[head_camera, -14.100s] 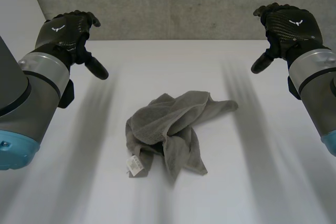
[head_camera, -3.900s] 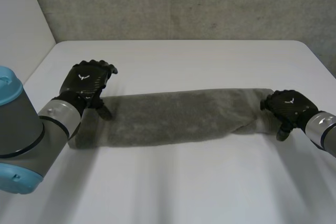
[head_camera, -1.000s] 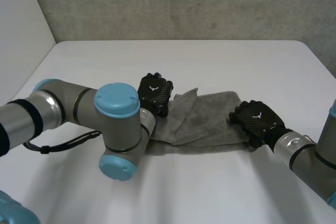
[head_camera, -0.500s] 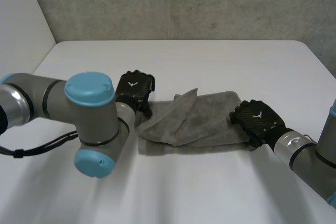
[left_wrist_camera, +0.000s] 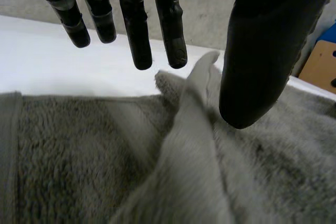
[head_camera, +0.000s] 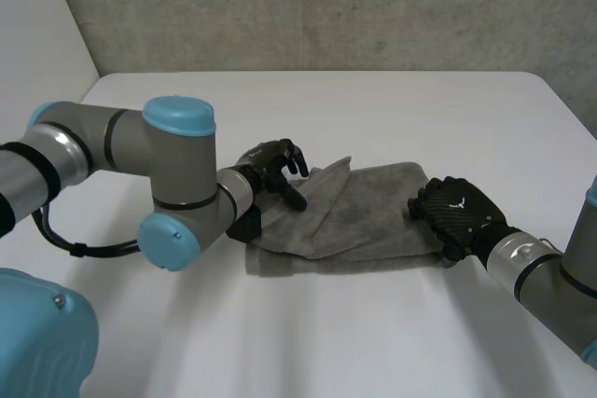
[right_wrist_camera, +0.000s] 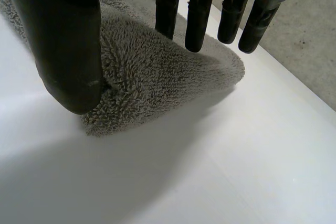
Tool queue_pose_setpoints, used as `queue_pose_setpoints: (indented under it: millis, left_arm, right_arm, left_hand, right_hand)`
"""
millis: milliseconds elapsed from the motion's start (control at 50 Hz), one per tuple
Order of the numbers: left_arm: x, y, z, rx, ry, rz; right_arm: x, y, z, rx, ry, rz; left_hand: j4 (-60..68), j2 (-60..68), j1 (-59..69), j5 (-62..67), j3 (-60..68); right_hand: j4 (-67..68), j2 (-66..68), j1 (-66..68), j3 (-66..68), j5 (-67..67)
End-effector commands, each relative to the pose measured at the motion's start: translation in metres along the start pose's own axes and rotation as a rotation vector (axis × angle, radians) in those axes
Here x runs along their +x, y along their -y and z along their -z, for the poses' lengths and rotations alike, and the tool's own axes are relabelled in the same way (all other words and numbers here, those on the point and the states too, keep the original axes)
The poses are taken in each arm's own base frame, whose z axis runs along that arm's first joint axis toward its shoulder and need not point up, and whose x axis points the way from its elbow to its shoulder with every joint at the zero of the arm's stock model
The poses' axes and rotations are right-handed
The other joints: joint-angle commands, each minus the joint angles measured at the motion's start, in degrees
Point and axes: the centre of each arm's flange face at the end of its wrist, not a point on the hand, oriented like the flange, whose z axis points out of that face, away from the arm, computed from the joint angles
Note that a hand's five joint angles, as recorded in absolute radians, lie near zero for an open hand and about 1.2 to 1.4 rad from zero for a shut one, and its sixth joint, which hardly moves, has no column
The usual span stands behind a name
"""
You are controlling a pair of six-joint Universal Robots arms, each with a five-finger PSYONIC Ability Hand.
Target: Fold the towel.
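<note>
The grey towel (head_camera: 364,221) lies folded over itself in the middle of the white table (head_camera: 392,109), a loose flap raised along its left half. My left hand (head_camera: 270,163) hovers over that left end, open, fingers (left_wrist_camera: 135,30) and thumb (left_wrist_camera: 257,66) straight above a raised ridge of towel (left_wrist_camera: 189,129) and holding nothing. My right hand (head_camera: 455,210) rests on the towel's right end, open. Its thumb (right_wrist_camera: 65,51) sits against the rolled edge of the towel (right_wrist_camera: 152,72), and its straight fingers (right_wrist_camera: 197,14) lie over the top.
My left arm (head_camera: 177,184) bends across the table's left side, close to the towel's left edge. A grey wall (head_camera: 326,6) runs behind the table's far edge. Bare table lies in front of the towel and beyond it.
My left hand has come down and moved in over the towel's left end. The towel has gone from a crumpled heap to lying folded, and my right hand has come down onto its right end.
</note>
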Motion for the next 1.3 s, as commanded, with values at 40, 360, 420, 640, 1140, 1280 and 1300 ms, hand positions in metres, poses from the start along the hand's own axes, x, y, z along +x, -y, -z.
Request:
queue_pose_setpoints:
  millis: [40,360,420,640,1140,1280,1300]
  left_arm:
    - [-0.002,-0.01,-0.006,-0.01,0.005,-0.01]
    - [0.014,0.015,0.012,0.039,-0.024,-0.025]
    - [0.015,0.017,0.017,0.04,-0.026,-0.025]
    - [0.008,0.006,0.043,0.003,0.004,-0.019]
    - [-0.033,-0.001,0.069,0.027,0.184,0.014]
    - [-0.031,-0.014,0.072,-0.01,0.184,0.01]
    - [-0.031,-0.014,0.072,-0.01,0.184,0.01]
  right_arm:
    - [0.0,0.0,0.0,0.001,0.0,0.0]
    - [0.0,0.001,0.0,0.002,0.002,0.002]
    - [0.0,0.0,0.0,0.0,0.002,0.001]
    - [0.0,0.001,0.001,0.001,0.0,0.002]
    - [-0.001,0.001,0.002,0.002,0.004,0.013]
    - [-0.002,0.0,0.002,0.003,0.014,0.037]
    - [-0.002,0.0,0.002,0.003,0.014,0.037]
  left_hand:
    - [-3.1,2.0,1.6,1.6,-2.8]
    - [-3.1,45.1,44.7,44.7,-2.8]
    - [-3.1,45.1,44.7,44.7,-2.8]
    - [-3.1,45.1,44.7,44.7,-2.8]
    - [-3.1,45.1,44.7,44.7,-2.8]
    - [-3.1,45.1,44.7,44.7,-2.8]
    - [-3.1,45.1,44.7,44.7,-2.8]
  right_hand:
    - [-4.4,0.0,-0.8,-2.6,-0.8]
    - [-4.4,0.3,-0.5,-2.6,-0.5]
    - [-4.4,0.3,-0.5,-2.6,-0.5]
    - [-4.4,0.3,-0.5,-2.6,-0.5]
    - [-4.4,0.5,-0.3,-2.6,-0.3]
    - [-4.4,0.6,-0.1,-2.6,-0.1]
    - [-4.4,0.6,-0.1,-2.6,-0.1]
